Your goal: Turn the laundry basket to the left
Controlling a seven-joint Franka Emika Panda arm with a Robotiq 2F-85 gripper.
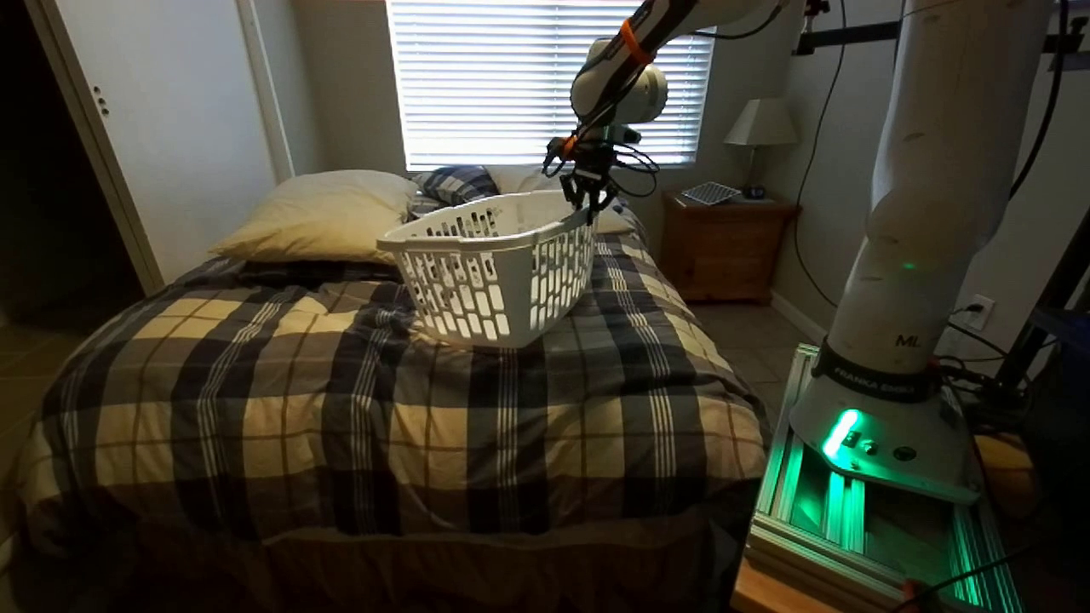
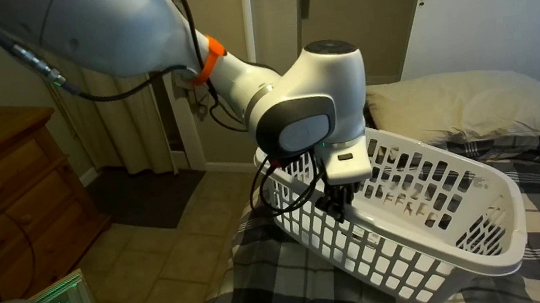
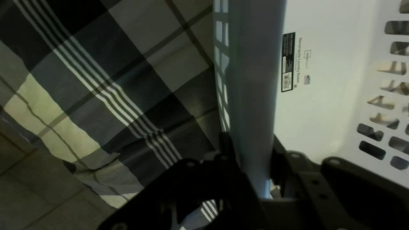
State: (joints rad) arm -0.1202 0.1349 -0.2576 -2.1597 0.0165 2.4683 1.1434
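Laundry basket (image 1: 513,285) sits on bed (image 1: 443,434), near pillows (image 1: 328,213).

Free drop into laundry basket (image 2: 406,234) beside arm (image 2: 340,90); pillow (image 2: 472,104) crowds opposite long side.

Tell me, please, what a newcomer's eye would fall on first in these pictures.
Probably the white plastic laundry basket with slotted sides, standing on the plaid fabric-covered bed, its thick rim caught in the black two-fingered pincer. Next, perhaps, the glowing green light strip on the robot's white rounded base, toward the lower right of an exterior view. In that view, the bright window with white slatted blinds, beyond the bed, also draws the eye.
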